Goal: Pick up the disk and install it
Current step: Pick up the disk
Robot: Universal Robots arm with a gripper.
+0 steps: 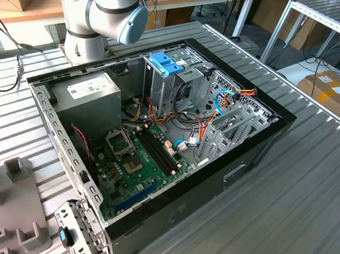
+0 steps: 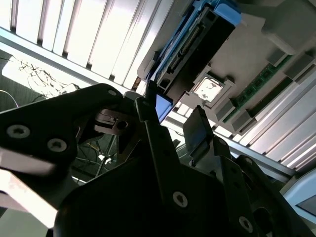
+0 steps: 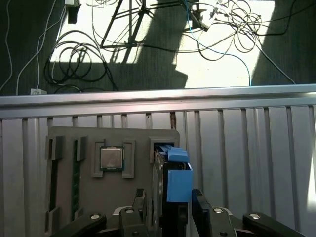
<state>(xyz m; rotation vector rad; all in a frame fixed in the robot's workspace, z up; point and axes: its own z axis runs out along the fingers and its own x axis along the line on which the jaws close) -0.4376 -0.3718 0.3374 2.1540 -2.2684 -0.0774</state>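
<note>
The gripper straddles the upright disk in its grey holder, jaws parted with a gap visible. The gripper body hides part of the disk.

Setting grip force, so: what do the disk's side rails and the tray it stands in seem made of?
Side rails on the disk: likely moulded plastic, bright blue, smooth, matte, evenly coloured. Tray: probably plastic too, dull grey with no glint, unlike the shiny ribbed metal table.
</note>
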